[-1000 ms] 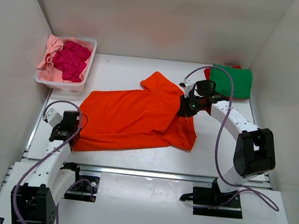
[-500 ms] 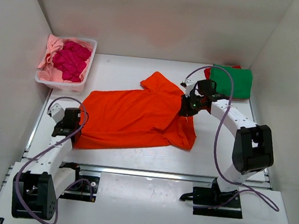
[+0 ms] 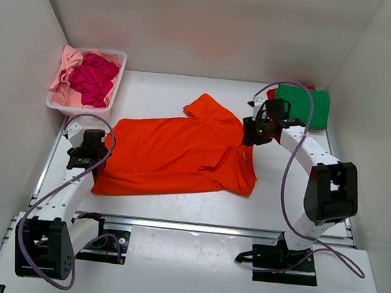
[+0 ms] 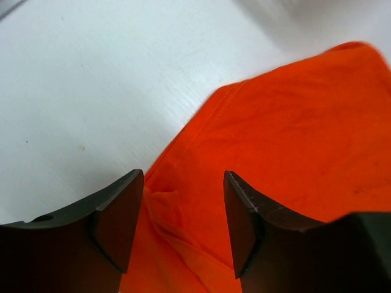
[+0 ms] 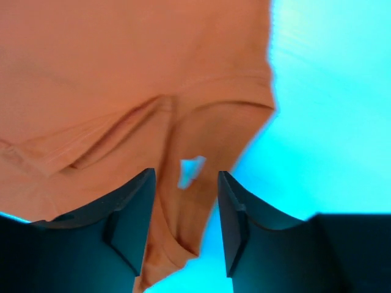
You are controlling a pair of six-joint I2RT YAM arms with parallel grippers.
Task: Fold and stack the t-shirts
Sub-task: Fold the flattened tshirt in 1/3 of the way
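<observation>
Red t-shirt [image 3: 271, 94] shows only a sliver under the green t-shirt [image 3: 315, 110].

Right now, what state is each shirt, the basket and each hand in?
orange t-shirt, on the table, near side folded in
green t-shirt, folded, lying on the red t-shirt
red t-shirt, mostly hidden underneath
magenta t-shirt, crumpled in the basket
light pink t-shirt, crumpled, spilling over the rim
left hand, open over the orange hem
right hand, open over the orange collar
</observation>
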